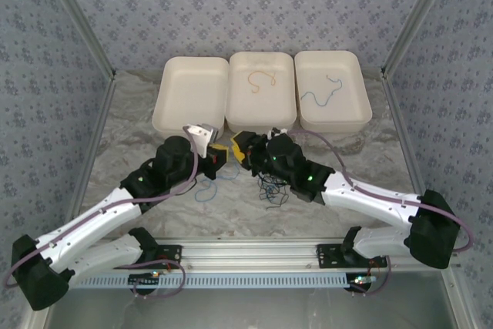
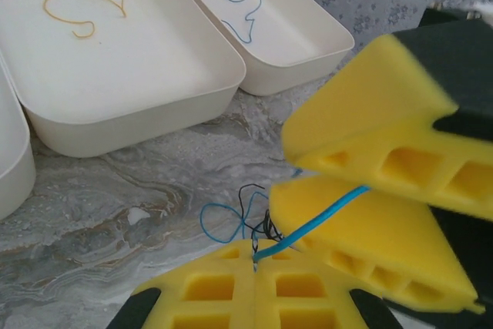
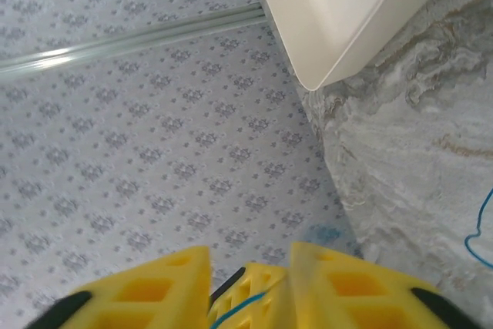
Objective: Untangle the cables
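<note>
**Cables** (image 1: pixel 271 189): a loose tangle of blue and black strands lying on the table (image 1: pixel 370 161), just in front of the middle tray (image 1: pixel 262 122). We judge them light, limp and slippery, best taken by a free end away from the knot. The left gripper (image 2: pixel 254 258) is clamped on one blue strand (image 2: pixel 312 223). That strand runs between the narrowly parted fingers of the right gripper (image 2: pixel 279 171); we cannot tell whether they pinch it.

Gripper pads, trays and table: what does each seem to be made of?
Pads: matte yellow, moulded with square pockets; looks like soft foam or rubbery plastic. Trays: off-white, smooth, rounded rims; probably moulded plastic, possibly pulp. Table: grey-beige veined, marble-look surface; real stone or a printed covering, I cannot tell.
</note>
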